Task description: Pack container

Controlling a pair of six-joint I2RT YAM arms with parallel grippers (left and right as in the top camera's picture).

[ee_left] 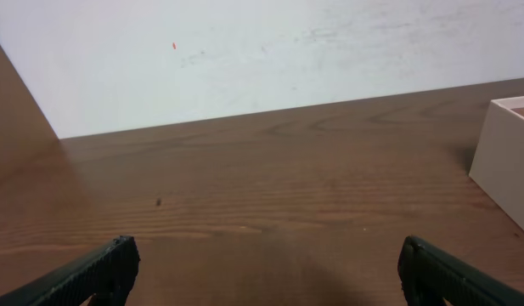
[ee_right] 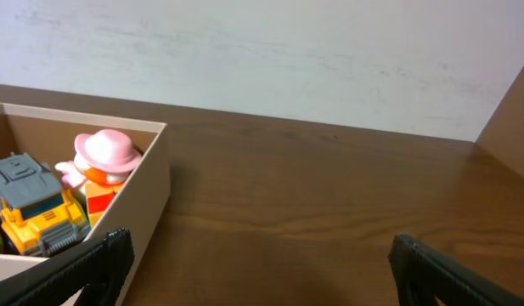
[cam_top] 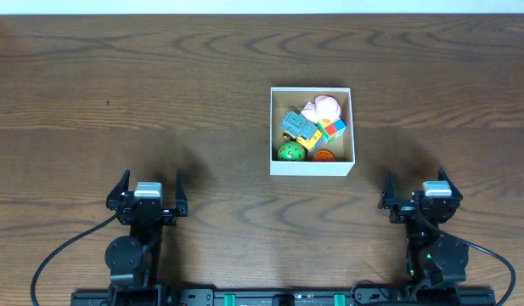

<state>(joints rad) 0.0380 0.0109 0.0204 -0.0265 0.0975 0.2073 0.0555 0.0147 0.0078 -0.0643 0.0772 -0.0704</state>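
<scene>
Both arms tucked back low; left gripper (cam_top: pixel 151 180) and right gripper (cam_top: pixel 416 180) spread wide, empty; container (cam_top: pixel 311 167) of toys (cam_top: pixel 299 127) ahead, between them.

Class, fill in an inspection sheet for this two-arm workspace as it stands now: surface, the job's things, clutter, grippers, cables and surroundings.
Surface: brown wood-grain table, no spills or marks seen.
Job's things: square shallow white-walled cardboard box, ahead of the arms and nearer the right one. It holds a pink toy figure, a grey-and-yellow toy truck, a green ball, a multicoloured cube and a small orange piece.
Clutter: nothing seen.
Grippers: left gripper and right gripper both open, fingers empty, apart from the box.
Cables: a black cable loops out from each arm's base, away from the box.
Surroundings: white wall beyond the table's far edge.
</scene>
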